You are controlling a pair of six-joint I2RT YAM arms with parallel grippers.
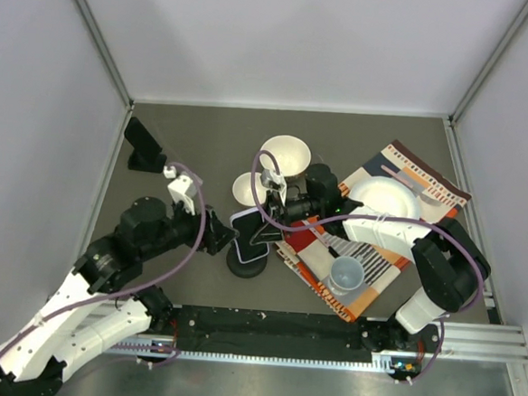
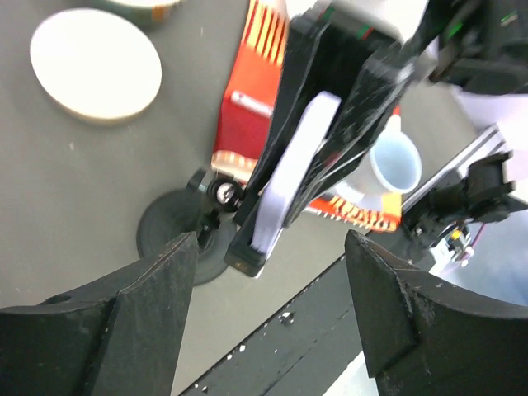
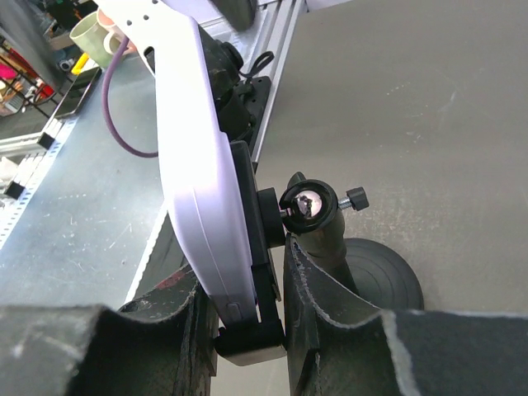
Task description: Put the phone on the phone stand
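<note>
The phone (image 1: 247,226), lavender-white with a dark face, stands upright in the cradle of the black phone stand (image 1: 246,265) at the table's middle front. In the right wrist view the phone (image 3: 198,165) rests on the cradle's lower lip, beside the stand's ball joint (image 3: 309,205). My right gripper (image 3: 247,330) is shut around the phone and cradle, one finger on each side; it also shows in the top view (image 1: 276,219). My left gripper (image 2: 271,247) is open and empty, just left of the stand (image 1: 223,239). It faces the phone's edge (image 2: 293,173) and the stand's round base (image 2: 169,231).
Two white bowls (image 1: 285,154) (image 1: 246,190) sit behind the stand. A striped cloth (image 1: 428,178) on the right carries a white plate (image 1: 384,197) and a pale cup (image 1: 346,276). A black object (image 1: 144,144) stands at the back left. The rail (image 1: 327,334) runs along the front.
</note>
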